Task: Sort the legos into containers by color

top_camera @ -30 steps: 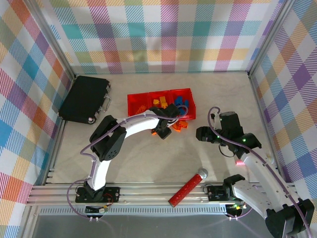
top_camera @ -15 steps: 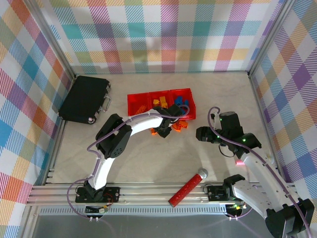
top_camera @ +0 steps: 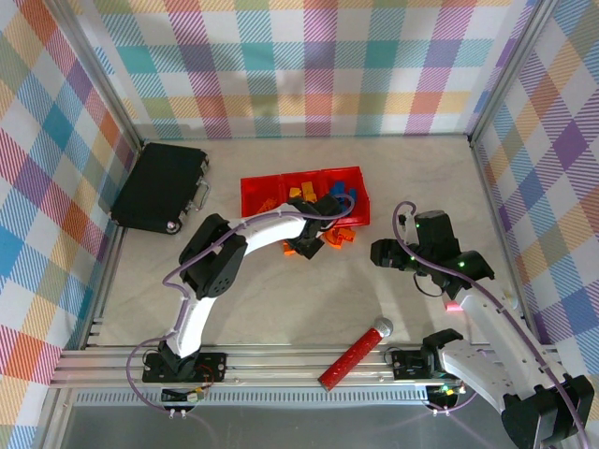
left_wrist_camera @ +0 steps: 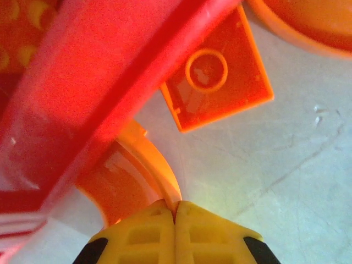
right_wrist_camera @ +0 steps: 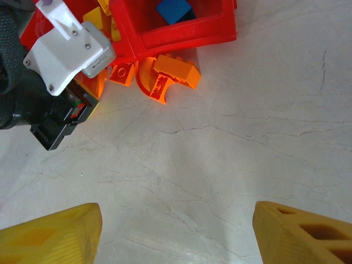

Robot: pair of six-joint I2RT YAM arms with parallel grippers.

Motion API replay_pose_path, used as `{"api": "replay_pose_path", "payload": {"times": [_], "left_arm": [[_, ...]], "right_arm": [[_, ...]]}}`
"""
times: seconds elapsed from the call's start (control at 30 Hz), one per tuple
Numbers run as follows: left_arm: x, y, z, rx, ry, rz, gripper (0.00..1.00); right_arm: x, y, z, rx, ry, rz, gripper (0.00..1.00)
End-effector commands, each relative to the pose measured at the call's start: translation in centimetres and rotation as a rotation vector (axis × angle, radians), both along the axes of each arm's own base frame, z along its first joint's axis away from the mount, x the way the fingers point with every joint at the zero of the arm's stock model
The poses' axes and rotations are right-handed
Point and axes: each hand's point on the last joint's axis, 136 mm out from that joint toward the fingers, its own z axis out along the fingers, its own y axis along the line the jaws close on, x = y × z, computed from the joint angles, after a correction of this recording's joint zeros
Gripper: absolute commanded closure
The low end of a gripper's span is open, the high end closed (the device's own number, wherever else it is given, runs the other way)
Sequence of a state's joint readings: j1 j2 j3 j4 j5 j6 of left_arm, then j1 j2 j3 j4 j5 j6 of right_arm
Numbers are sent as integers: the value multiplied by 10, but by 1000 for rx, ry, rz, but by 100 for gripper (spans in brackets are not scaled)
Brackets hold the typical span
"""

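red containers (top_camera: 253, 192) sat mid-table; blue legos (right_wrist_camera: 173, 10) in right bin, yellow in middle. left gripper (left_wrist_camera: 176, 212) was clamped tight, tips at an orange arched brick (left_wrist_camera: 126, 176) outside the bins; right gripper (right_wrist_camera: 176, 231) gaped, empty.

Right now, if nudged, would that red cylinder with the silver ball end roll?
Likely, sideways: the red cylinder lies flat and looks round. Its silver ball end looks slightly wider than the shaft, so it may curve rather than roll straight. It looks rigid, so it should not bend.
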State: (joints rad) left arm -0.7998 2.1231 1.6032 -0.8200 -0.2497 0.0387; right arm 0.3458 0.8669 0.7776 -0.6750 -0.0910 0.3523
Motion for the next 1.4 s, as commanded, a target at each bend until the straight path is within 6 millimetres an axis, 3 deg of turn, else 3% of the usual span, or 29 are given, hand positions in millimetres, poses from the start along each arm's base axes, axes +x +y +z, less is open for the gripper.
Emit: {"api": "replay_pose_path", "payload": {"times": [0.0, 0.2, 0.37, 0.47, 0.6, 0.73, 0.97, 1.37], "left_arm": [[-26, 10, 20, -47, 70, 47, 100], [-33, 11, 66, -180, 4, 104, 100], [-29, 16, 117, -275, -119, 129, 100], [-17, 30, 148, -288, -256, 169, 100], [6, 56, 173, -300, -368, 250, 100], [36, 84, 175, -313, -384, 357, 100], [81, 107, 171, -384, -385, 471, 100], [113, 92, 117, -448, -225, 541, 100]], "right_arm": [[3, 1, 17, 25, -30, -5, 27], [5, 6, 17, 49, -23, 1, 27], [6, 8, 19, 60, -21, 5, 27], [7, 10, 18, 67, -16, 11, 27], [7, 13, 17, 76, -10, 19, 27], [6, 14, 16, 81, -6, 23, 27], [3, 13, 13, 72, 1, 27, 27], [-1, 10, 6, 65, 14, 23, 27]]}}
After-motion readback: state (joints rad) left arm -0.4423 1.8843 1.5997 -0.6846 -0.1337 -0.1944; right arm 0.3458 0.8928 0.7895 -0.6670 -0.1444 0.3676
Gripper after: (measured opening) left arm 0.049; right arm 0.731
